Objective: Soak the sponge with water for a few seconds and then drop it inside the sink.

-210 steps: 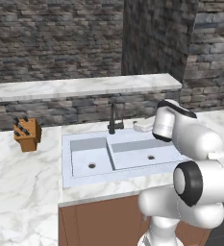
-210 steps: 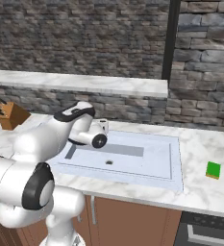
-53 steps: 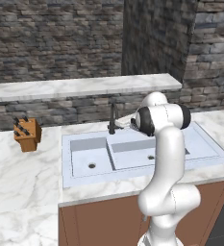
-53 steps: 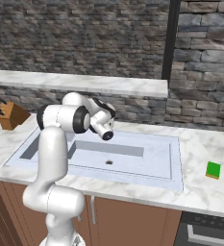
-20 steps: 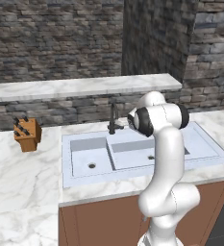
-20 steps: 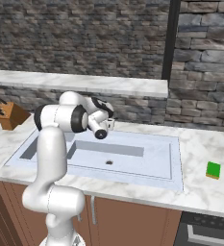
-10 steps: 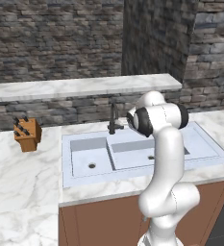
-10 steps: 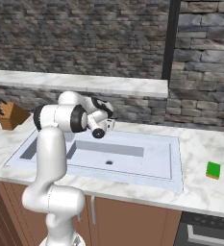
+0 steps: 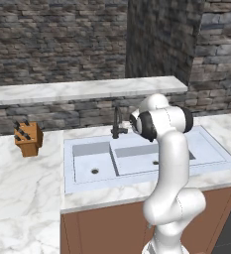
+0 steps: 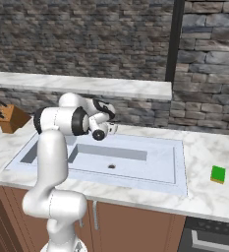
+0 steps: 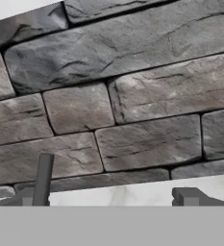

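Seen from the left base view, the white arm rises from the lower right and bends over the pale double-basin sink [image 9: 142, 163], its wrist held just right of the dark slim faucet [image 9: 117, 122]. The gripper itself is hidden behind the wrist here. Each basin has a round drain hole. A wooden knife block [image 9: 28, 138] stands on the marble counter [image 9: 23, 193], well to the left of the sink. Behind runs a raised marble ledge [image 9: 82, 89] under a dark stone wall [image 9: 62, 39].

Over in the right base view, the arm comes up from the lower left and the gripper [image 10: 107, 129] sits above the back edge of the sink [image 10: 135, 162], pointed toward the wall; how far its jaws stand apart cannot be read from this angle. The sponge [image 10: 217, 174], green on top with a yellow layer, lies flat on the counter [image 10: 209, 197] to the right of the sink, well apart from the gripper. The knife block [image 10: 9, 118] is at far left.

Through the hand view, two dark finger tips [image 11: 184, 195] rise near opposite sides of the lower edge, spread wide with the dark faucet lever between them, close against the left one. Beyond them lies a strip of marble and the grey stone blocks of the wall [image 11: 132, 91].
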Tool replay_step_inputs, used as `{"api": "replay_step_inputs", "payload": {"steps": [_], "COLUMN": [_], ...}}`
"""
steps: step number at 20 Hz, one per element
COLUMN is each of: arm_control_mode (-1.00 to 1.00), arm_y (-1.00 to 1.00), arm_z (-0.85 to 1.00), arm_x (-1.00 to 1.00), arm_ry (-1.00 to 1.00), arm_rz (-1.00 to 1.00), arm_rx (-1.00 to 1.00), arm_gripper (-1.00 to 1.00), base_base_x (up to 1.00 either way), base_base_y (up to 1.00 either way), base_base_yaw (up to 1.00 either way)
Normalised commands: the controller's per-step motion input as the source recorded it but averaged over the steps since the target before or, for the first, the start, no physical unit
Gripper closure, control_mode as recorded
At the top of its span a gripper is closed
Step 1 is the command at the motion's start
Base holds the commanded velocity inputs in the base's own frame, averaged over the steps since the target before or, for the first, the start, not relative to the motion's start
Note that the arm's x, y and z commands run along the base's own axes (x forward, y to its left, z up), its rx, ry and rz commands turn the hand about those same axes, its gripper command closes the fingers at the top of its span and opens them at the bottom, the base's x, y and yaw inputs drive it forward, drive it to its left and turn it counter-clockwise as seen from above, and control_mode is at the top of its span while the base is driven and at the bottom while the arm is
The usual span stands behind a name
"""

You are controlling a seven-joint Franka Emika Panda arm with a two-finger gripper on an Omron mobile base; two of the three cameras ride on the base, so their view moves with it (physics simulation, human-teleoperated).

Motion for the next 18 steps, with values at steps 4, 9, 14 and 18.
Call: {"api": "replay_step_inputs", "payload": {"steps": [4,9,14,18], "arm_control_mode": [-1.00,-1.00,-1.00,-1.00], "arm_y": [-0.73,-0.71,-0.67,-0.65], "arm_z": [-0.24,-0.32,-0.40,-0.42], "arm_x": [-0.05,-0.12,-0.14,-0.15], "arm_ry": [0.03,0.02,0.00,0.02], "arm_rz": [-0.06,-0.08,-0.09,-0.08], "arm_rx": [0.05,0.04,0.03,0.04], "arm_gripper": [-1.00,-1.00,-1.00,-1.00], "base_base_x": [0.00,0.00,0.00,0.00], "base_base_y": [0.00,0.00,0.00,0.00], "base_base_yaw": [0.00,0.00,0.00,0.00]}}
